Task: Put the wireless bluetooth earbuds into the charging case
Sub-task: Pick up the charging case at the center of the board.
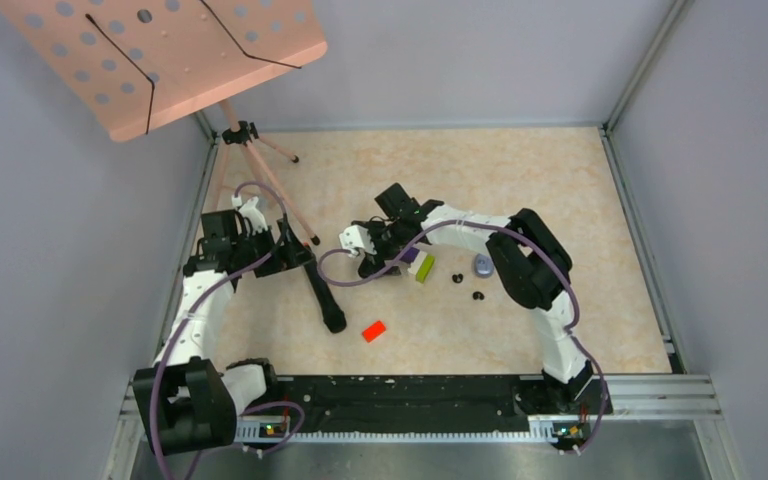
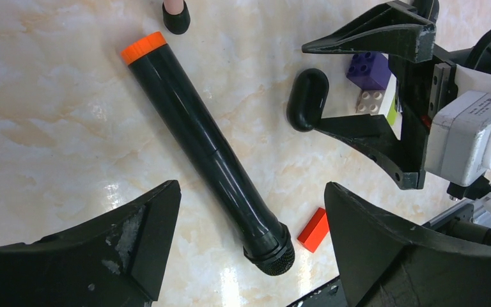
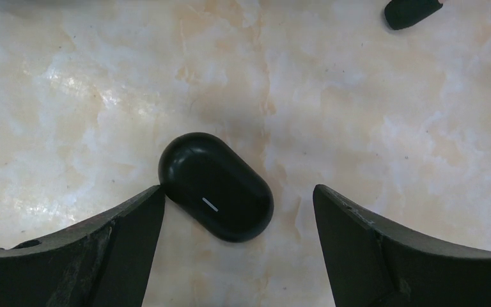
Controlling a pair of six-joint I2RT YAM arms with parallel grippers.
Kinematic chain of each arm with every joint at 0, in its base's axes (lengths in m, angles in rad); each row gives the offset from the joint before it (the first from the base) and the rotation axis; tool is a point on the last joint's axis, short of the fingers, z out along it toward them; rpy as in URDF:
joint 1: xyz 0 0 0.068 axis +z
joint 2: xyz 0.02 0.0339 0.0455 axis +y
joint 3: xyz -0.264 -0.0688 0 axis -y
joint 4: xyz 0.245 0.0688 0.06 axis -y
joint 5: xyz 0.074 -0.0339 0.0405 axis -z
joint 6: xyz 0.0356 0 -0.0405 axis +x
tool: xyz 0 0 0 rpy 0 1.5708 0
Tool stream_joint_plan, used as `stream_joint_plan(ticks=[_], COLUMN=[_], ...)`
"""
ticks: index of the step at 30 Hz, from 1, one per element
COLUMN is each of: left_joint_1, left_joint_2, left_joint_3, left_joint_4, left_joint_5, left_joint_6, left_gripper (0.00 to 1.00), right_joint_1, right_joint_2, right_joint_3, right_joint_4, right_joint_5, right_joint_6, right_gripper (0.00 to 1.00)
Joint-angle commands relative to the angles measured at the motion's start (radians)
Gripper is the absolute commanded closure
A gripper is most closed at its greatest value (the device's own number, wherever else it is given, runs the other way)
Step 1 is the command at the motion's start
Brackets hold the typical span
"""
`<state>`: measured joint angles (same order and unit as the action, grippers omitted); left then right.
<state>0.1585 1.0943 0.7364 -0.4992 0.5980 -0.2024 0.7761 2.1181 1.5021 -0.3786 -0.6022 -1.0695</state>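
Closest in, the right gripper (image 3: 238,192) has its fingers (image 3: 109,243) spread wide around the black charging case (image 3: 216,187). The case lies flat on the table (image 3: 390,128), lid shut, right up against one finger. The earbuds (image 1: 457,278) sit loose on the table nearby, apart from the case, so I'd say nothing is inserted yet. The left gripper (image 2: 252,192) hangs splayed over a microphone (image 2: 192,128). No brand is readable, only a pale dash on the case.
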Motion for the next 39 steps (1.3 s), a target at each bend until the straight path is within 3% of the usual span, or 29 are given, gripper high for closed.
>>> stream_joint_plan(ticks=[1, 7, 12, 18, 28, 34, 39], left_joint_1=[0.009, 0.013, 0.013, 0.013, 0.013, -0.012, -0.138], left_joint_2=[-0.033, -0.037, -0.033, -0.024, -0.005, 0.054, 0.077], left_joint_3=[-0.009, -0.012, -0.011, -0.011, -0.017, 0.013, 0.059], left_joint_4=[0.036, 0.040, 0.043, 0.052, 0.082, 0.166, 0.318], left_joint_5=[0.025, 0.028, 0.031, 0.037, 0.066, 0.174, 0.270], left_joint_6=[-0.009, -0.009, -0.008, -0.009, -0.006, -0.021, -0.027], left_gripper=[0.12, 0.13, 0.13, 0.13, 0.15, 0.16, 0.17], right_joint_1=[0.027, 0.026, 0.022, 0.020, 0.017, -0.028, -0.052], right_joint_2=[0.063, 0.123, 0.149, 0.133, 0.131, -0.099, -0.336], right_joint_3=[0.058, 0.159, 0.213, 0.192, 0.205, 0.084, -0.033], right_joint_4=[-0.030, -0.172, -0.306, -0.339, -0.342, -0.184, -0.084], right_joint_5=[-0.022, -0.026, -0.019, 0.013, 0.052, 0.058, 0.081], right_joint_6=[0.023, 0.039, -0.005, -0.062, -0.045, 0.073, 0.113], right_gripper=[0.15, 0.23, 0.23, 0.24, 0.65, 0.73, 0.73])
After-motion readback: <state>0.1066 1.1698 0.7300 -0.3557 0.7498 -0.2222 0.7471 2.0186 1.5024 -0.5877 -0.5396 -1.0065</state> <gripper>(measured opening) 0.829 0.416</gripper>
